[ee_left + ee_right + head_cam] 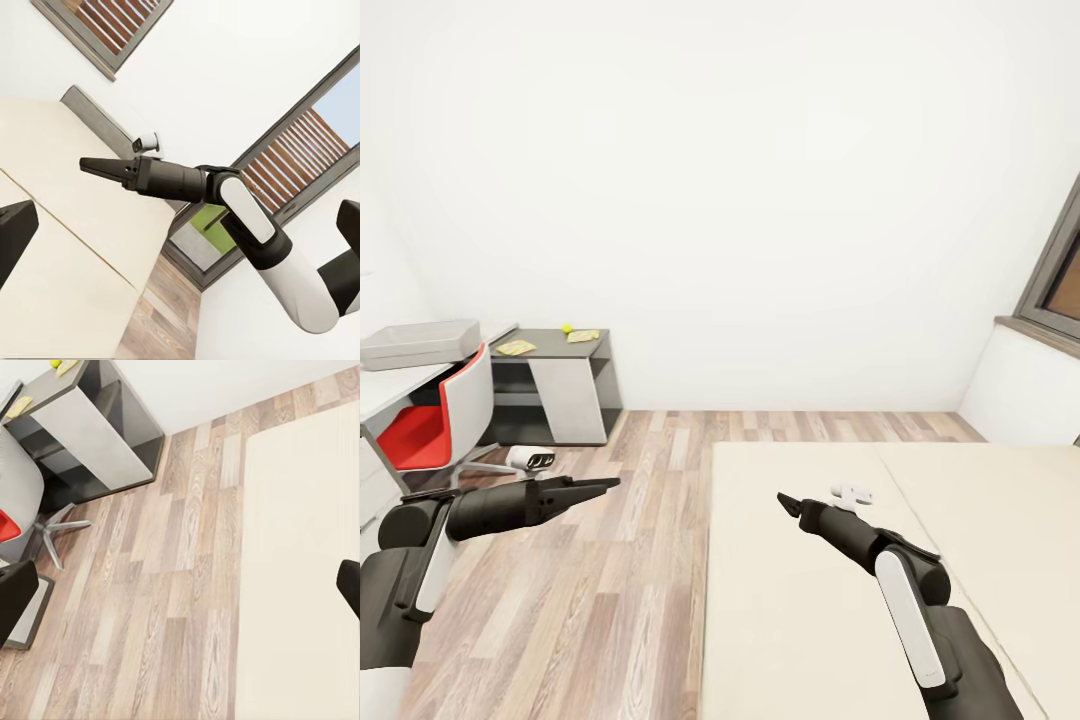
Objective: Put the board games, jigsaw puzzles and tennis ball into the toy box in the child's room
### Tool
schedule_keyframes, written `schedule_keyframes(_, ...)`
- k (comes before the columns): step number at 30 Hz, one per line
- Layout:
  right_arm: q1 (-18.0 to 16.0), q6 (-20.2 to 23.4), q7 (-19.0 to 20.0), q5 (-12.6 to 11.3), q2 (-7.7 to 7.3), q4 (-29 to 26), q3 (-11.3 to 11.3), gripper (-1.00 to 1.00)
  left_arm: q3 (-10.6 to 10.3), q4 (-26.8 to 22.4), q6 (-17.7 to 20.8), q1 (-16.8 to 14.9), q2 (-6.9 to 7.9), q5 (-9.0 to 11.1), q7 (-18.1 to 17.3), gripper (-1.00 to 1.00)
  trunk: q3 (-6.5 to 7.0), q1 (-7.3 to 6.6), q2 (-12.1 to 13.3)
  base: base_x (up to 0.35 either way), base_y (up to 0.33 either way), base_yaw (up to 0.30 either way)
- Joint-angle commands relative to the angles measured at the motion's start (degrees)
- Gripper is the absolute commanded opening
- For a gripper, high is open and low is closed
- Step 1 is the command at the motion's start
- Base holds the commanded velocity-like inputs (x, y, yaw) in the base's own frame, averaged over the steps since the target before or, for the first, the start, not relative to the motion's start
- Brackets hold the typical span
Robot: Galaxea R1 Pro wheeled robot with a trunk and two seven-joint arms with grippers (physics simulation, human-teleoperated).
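Head view: toy box [418, 342] sits on the far-left table [390, 385]; tennis ball [567, 327] and jigsaw puzzles [515, 347] lie on the desk [550, 345] beyond. Left gripper [605, 485] looks open, empty. Left wrist view: right gripper [88, 163] over the bed [67, 247], open (holding nothing). Right wrist view: plank floor [150, 585] beside the bed

Both arms are matte black tube segments with a white oblong panel behind each wrist. The left gripper [600, 485] and right gripper [784, 499] are slim black tapered fingers; white shell upstream of the jaws.

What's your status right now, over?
Left gripper over floor, right gripper over bed, neither holding anything. Toy box, tennis ball on far table. Red chair beside it.
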Motion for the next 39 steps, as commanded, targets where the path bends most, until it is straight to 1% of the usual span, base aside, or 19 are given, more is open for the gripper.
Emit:
schedule_keyframes(1, -0.06, 0.3, 0.21, 0.13, 0.04, -0.05, -0.08, 1.0, 0.0, -0.01, 0.61, -0.03, 0.03, -0.02, -0.23, 1.0, -0.13, 0.04, -0.13, 0.0, 0.156, 0.0)
schedule_keyframes(39, -0.06, 0.3, 0.21, 0.15, 0.04, -0.06, 0.01, 1.0, 0.0, -0.02, 0.61, -0.05, 0.03, 0.03, -0.23, 1.0, -0.13, 0.04, -0.13, 0.0, 0.177, 0.0)
